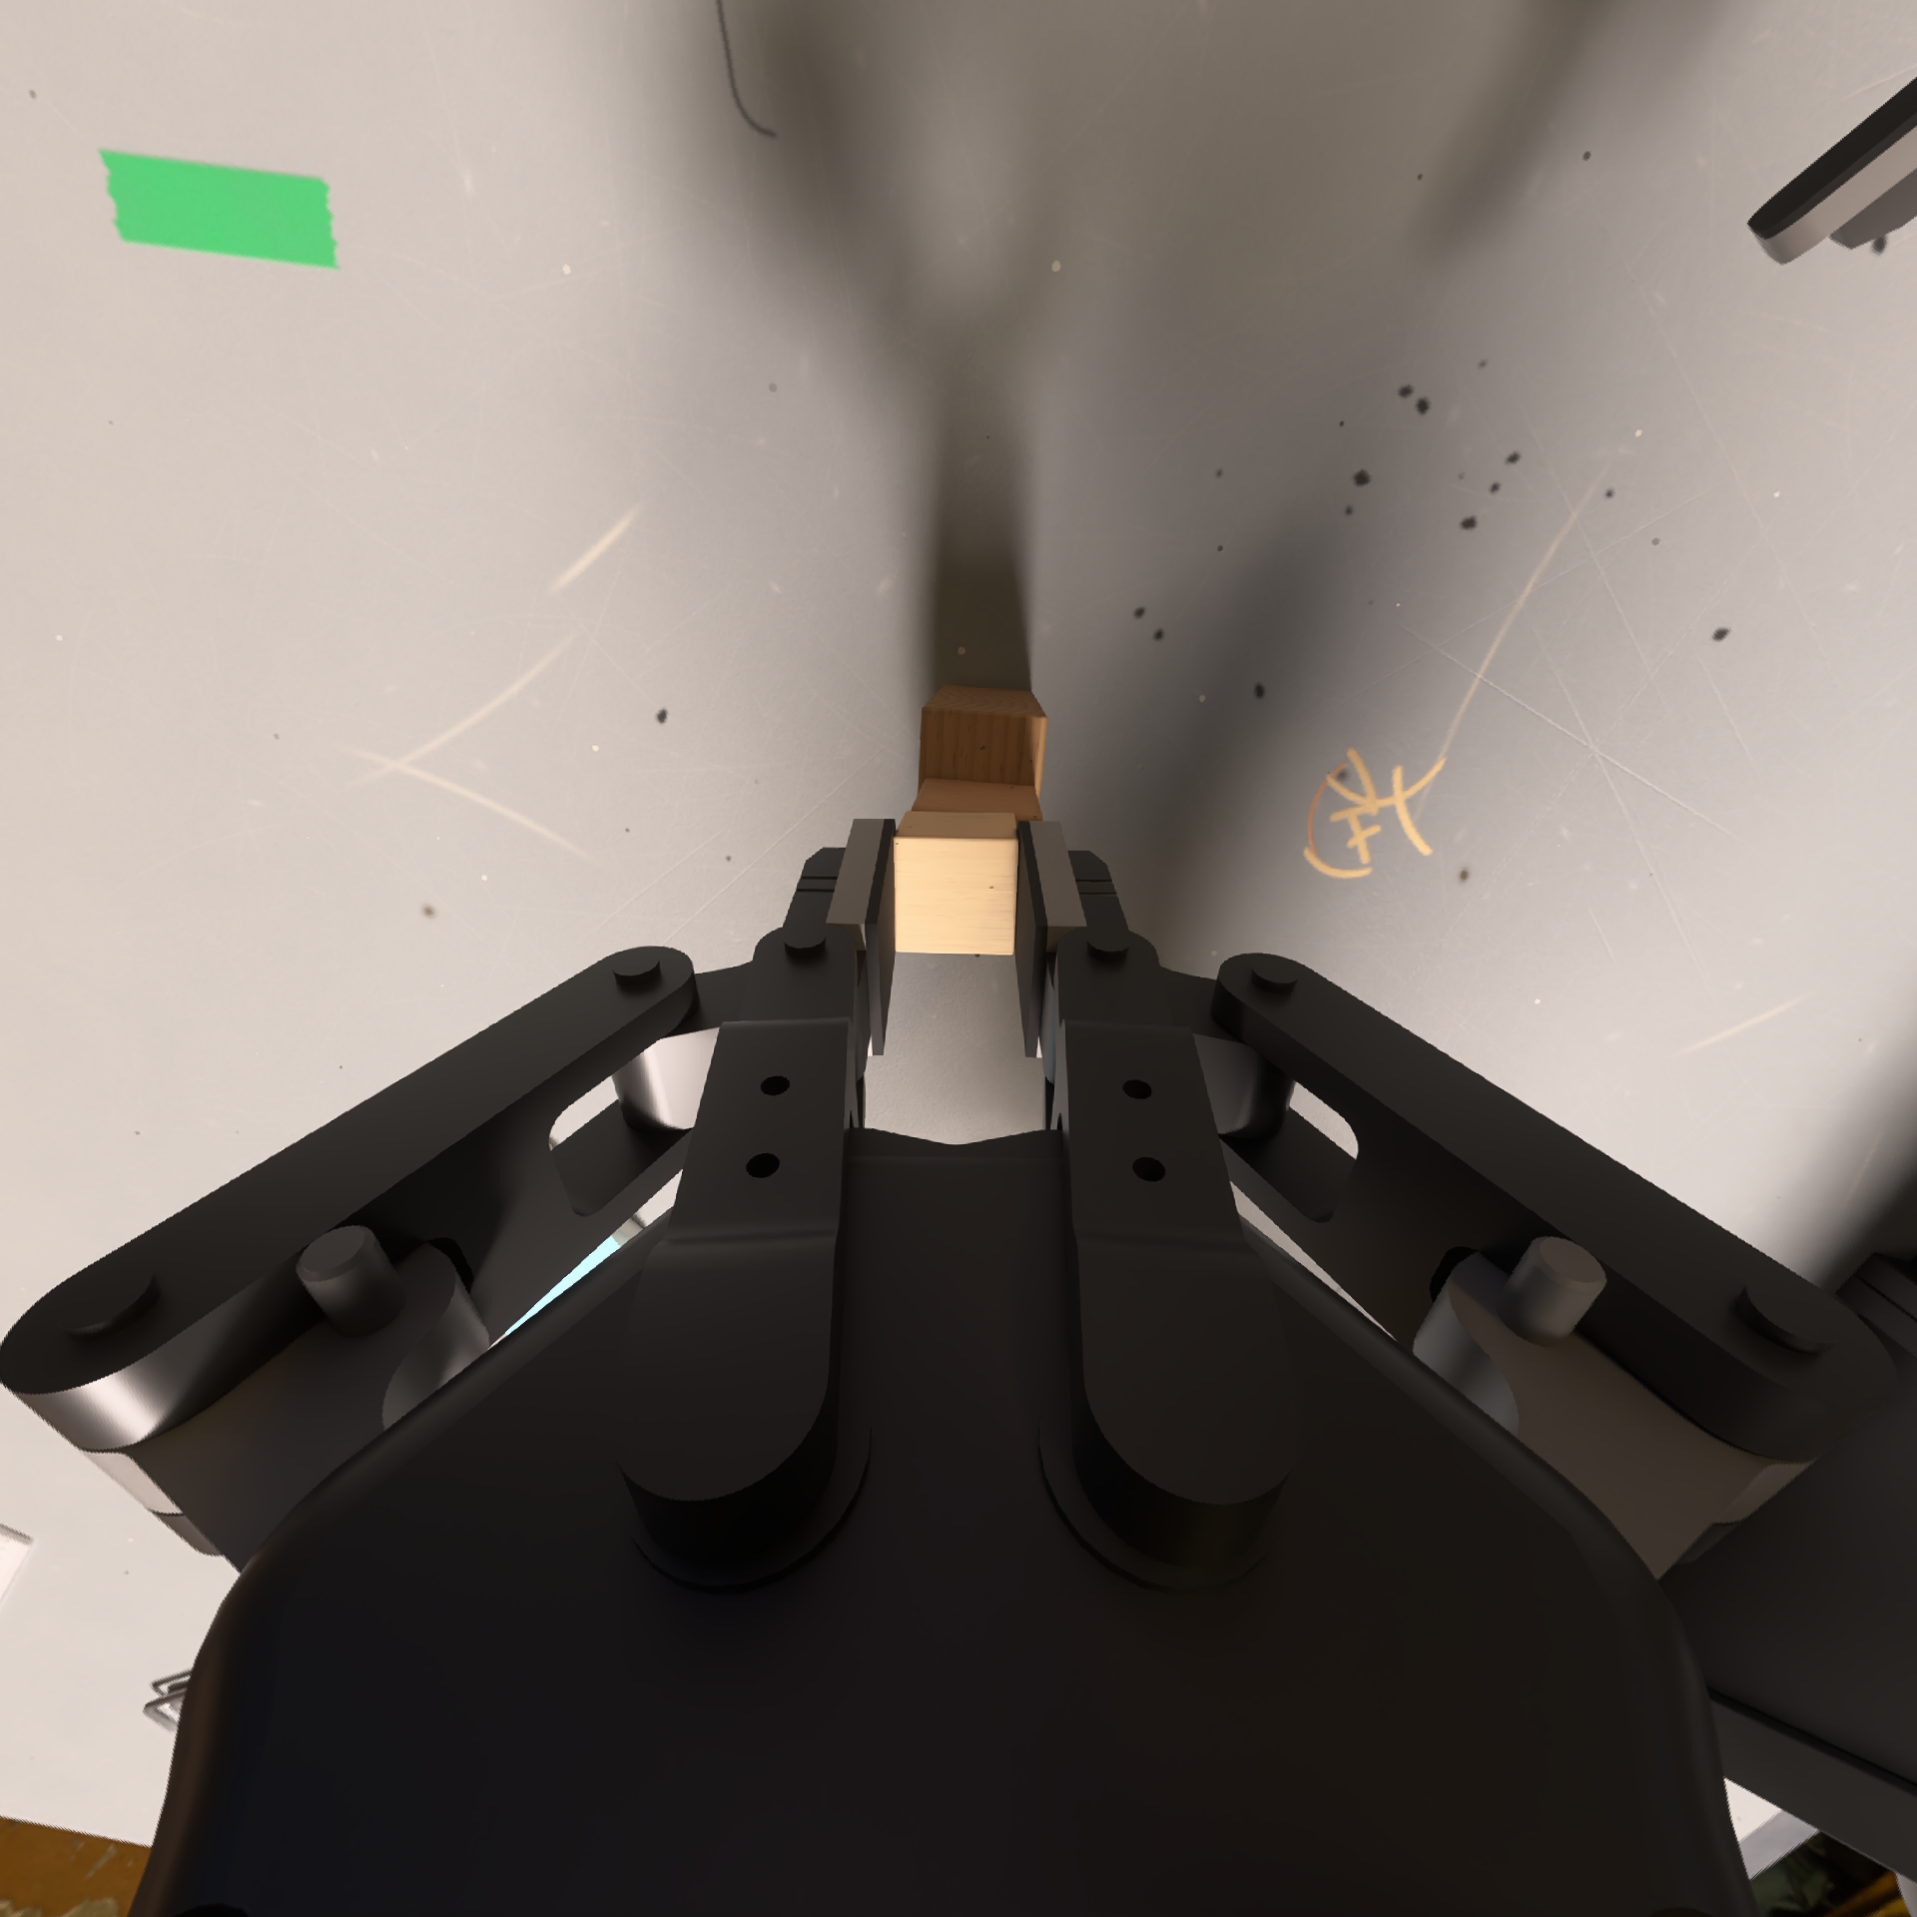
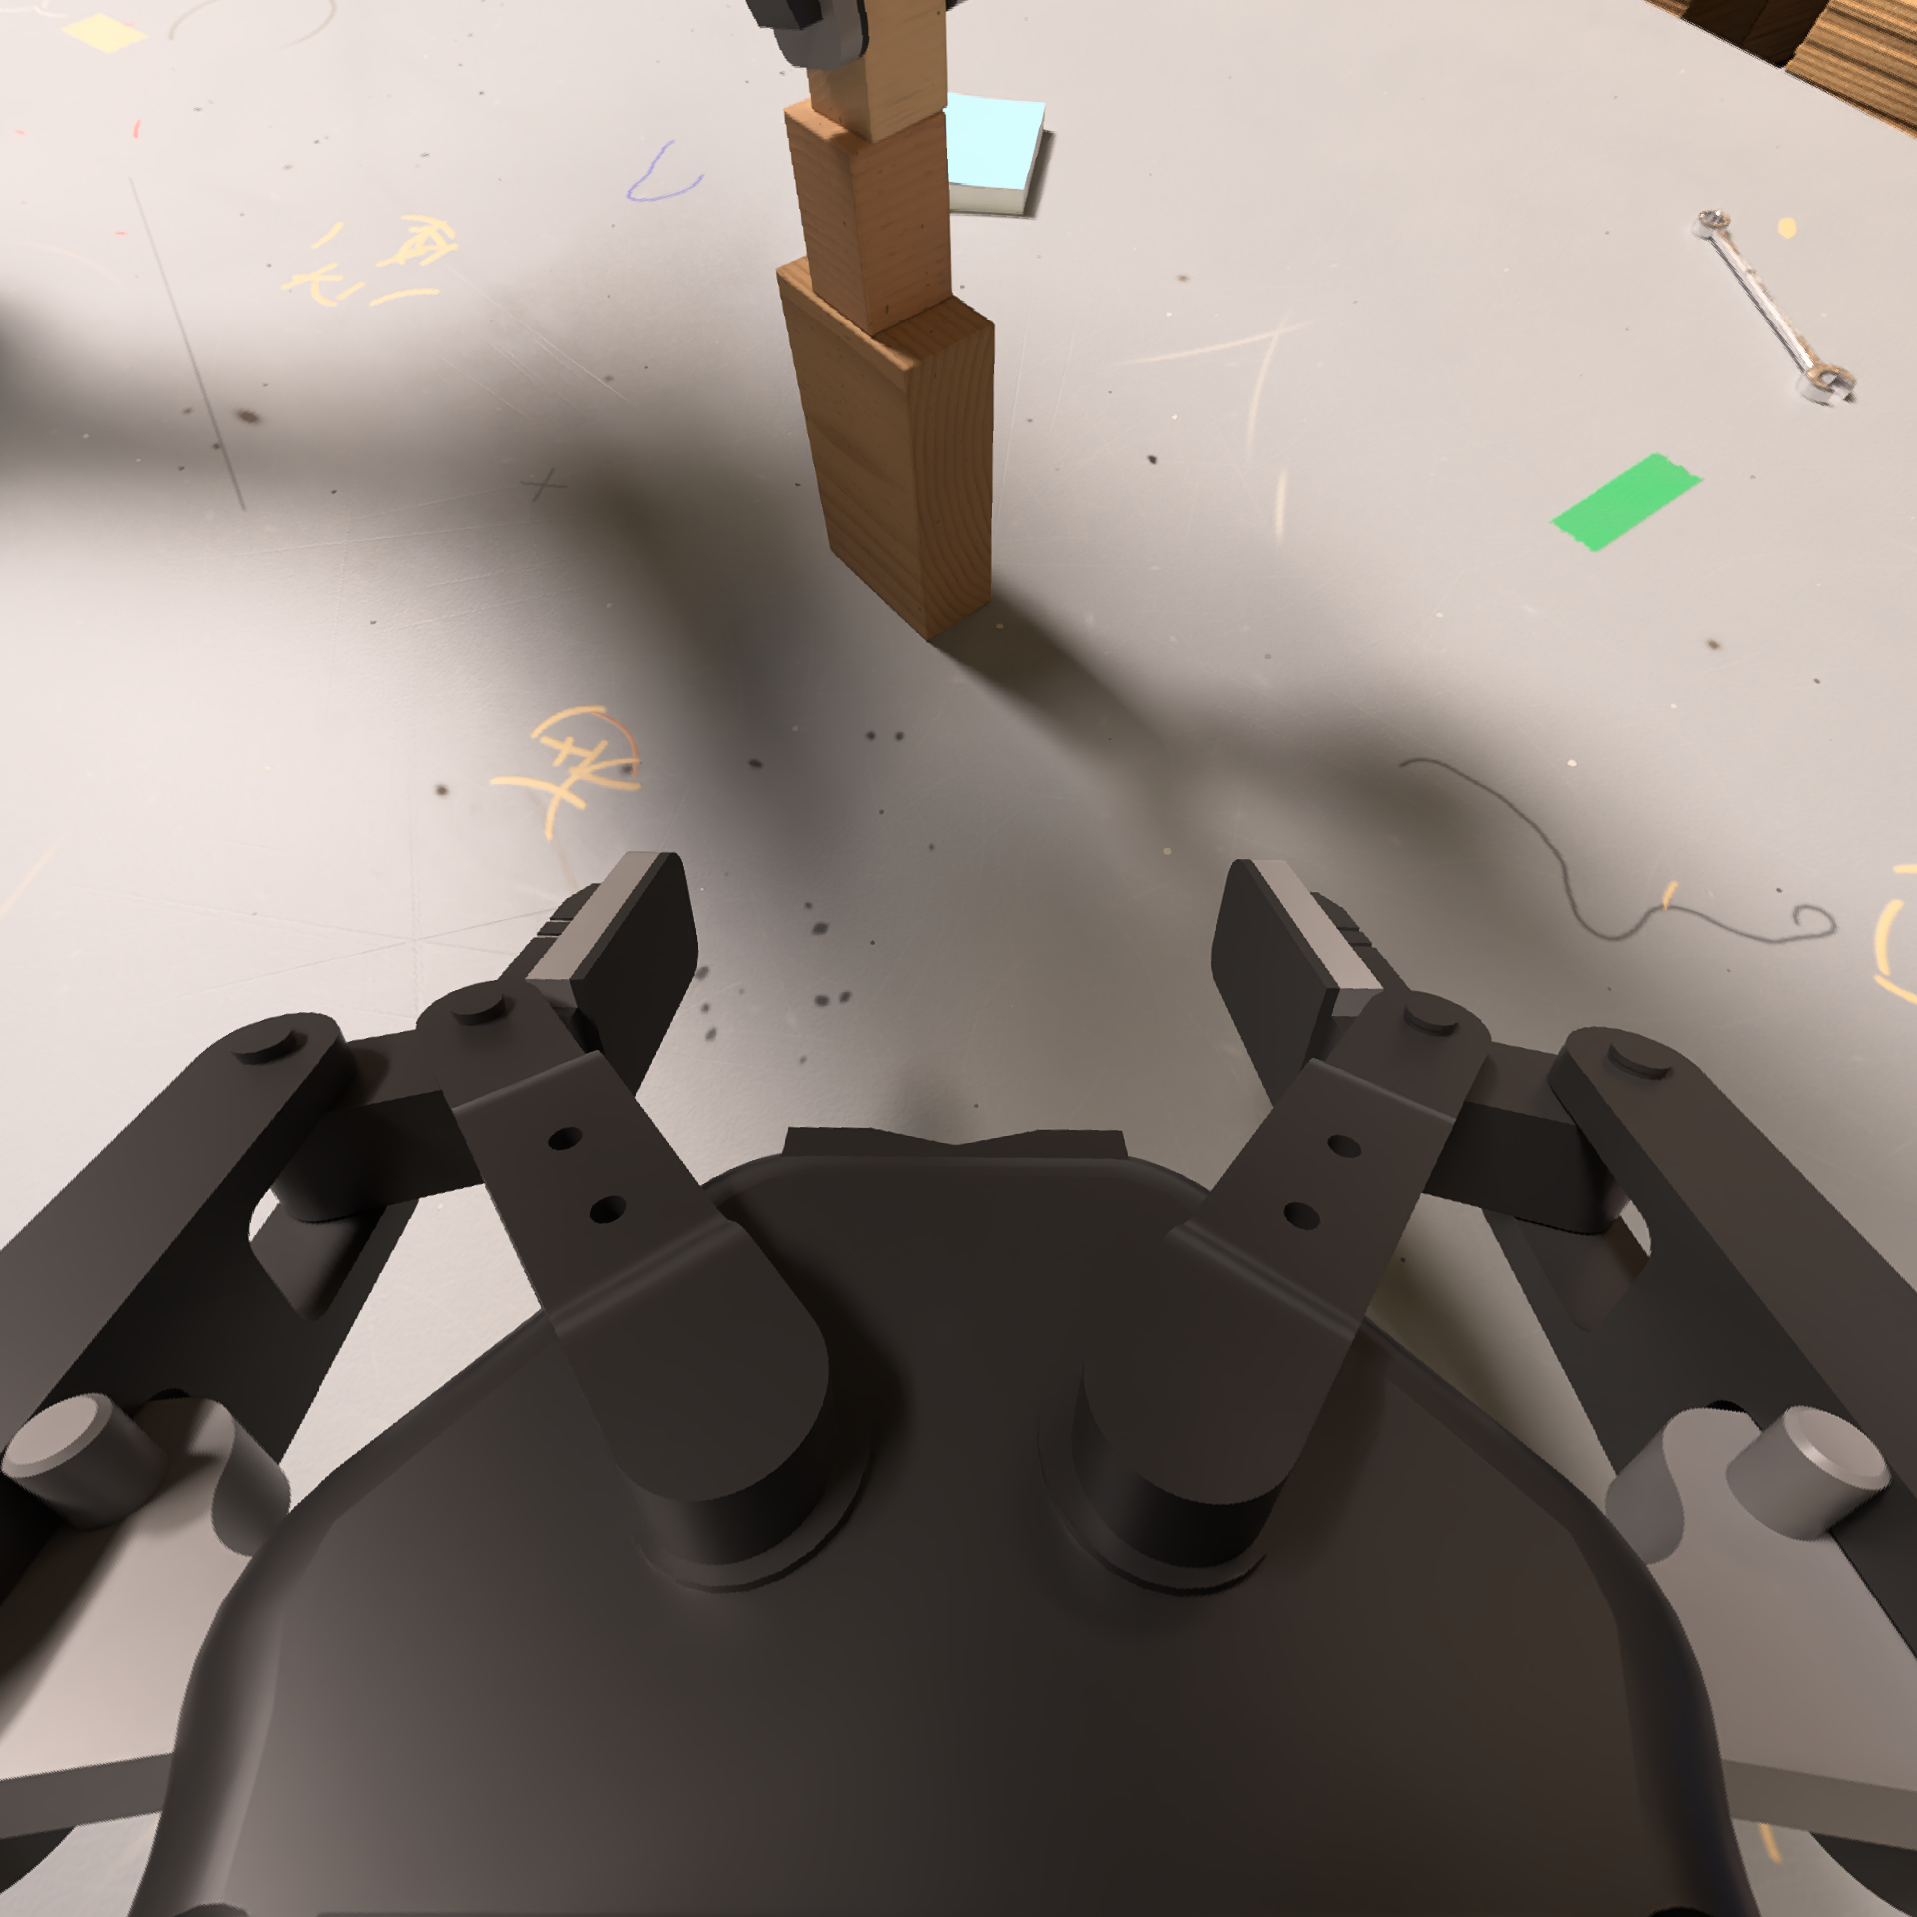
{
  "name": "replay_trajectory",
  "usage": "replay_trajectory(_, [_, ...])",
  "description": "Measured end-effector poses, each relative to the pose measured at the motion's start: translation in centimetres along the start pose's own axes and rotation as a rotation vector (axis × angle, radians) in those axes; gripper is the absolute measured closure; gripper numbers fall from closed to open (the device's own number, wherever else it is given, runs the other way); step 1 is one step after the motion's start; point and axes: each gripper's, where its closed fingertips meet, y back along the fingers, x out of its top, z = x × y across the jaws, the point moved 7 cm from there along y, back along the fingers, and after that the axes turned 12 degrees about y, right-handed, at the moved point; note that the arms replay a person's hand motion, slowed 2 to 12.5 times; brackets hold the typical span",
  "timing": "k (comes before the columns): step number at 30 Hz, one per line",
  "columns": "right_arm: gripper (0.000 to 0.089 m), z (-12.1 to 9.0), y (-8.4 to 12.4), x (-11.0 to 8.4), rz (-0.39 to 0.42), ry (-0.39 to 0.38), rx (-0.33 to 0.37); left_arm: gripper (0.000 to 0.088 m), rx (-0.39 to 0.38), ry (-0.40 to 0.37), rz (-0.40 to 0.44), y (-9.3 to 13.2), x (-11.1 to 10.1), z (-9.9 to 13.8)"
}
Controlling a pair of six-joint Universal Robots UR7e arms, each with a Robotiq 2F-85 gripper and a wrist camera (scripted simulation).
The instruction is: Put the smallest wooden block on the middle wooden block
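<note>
Three wooden blocks [image 2: 897, 456] are stacked in one tower. On the table [image 2: 1349, 643] I count one wrench [image 2: 1774, 306], one strip of green tape [image 2: 1626, 503] and one pale blue pad [image 2: 994, 150].

Block tower [image 2: 887, 342] amid open table [image 2: 1349, 643].

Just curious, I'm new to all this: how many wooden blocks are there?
3, stacked in a tower: the largest block stands on the table, the middle block on it, and the smallest block on top, clamped in the left gripper.
</note>
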Motion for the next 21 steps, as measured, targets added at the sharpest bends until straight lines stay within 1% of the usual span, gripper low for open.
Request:
replay_trajectory(13, [0.0039, 0.0, -0.02, 0.02, 0.002, -0.002, -0.003, 0.0678, -0.013, -0.004, -0.004, -0.07, 0.05, 0.11])
replay_trajectory(21, [0.0039, 0.04, 0.03, 0.05, 0.005, -0.002, -0.009, 0.0584, -0.006, 0.0, -0.013, -0.49, -0.16, 0.1])
